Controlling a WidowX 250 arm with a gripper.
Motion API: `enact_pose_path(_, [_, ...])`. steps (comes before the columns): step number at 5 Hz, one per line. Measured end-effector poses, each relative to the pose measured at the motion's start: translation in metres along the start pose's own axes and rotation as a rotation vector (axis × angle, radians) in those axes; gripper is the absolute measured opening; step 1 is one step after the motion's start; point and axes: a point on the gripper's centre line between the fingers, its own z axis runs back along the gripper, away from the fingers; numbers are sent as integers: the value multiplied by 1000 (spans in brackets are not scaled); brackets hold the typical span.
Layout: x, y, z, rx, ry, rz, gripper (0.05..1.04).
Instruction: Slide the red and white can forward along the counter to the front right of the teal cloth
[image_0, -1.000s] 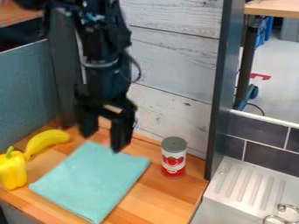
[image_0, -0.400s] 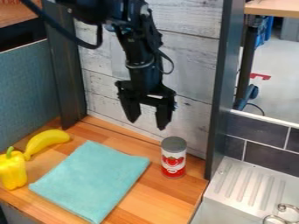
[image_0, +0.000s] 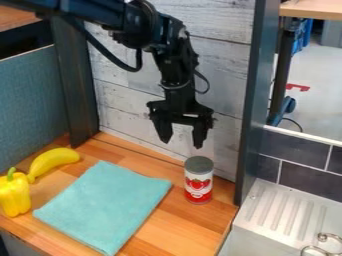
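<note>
The black gripper (image_0: 182, 142) hangs above the wooden counter, its two fingers apart and nothing between them. Just below and slightly right of it, a red and white can (image_0: 198, 181) with a grey top stands upright on the wood. A turquoise cloth (image_0: 105, 205) lies flat to the left of the can, apart from it. At the left, a yellow banana (image_0: 53, 162) rests on the counter behind a yellow bell pepper (image_0: 15, 194) with a green stem.
A whitewashed plank wall (image_0: 127, 107) rises behind the counter (image_0: 196, 231). A dark upright post (image_0: 254, 100) stands right of the can, with a metal drainboard (image_0: 279, 214) beyond it. A blue-grey panel (image_0: 32, 107) borders the left side.
The gripper has moved right, from over the cloth's back edge to above and slightly left of the can. The can, cloth, banana and pepper have kept their places.
</note>
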Motion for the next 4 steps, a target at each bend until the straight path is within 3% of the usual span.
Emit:
enact_pose_path(2, [8,1,-17,13,-8,76,1004])
enact_pose_path(4, [15,-5,-24,-30,-44,139,1004])
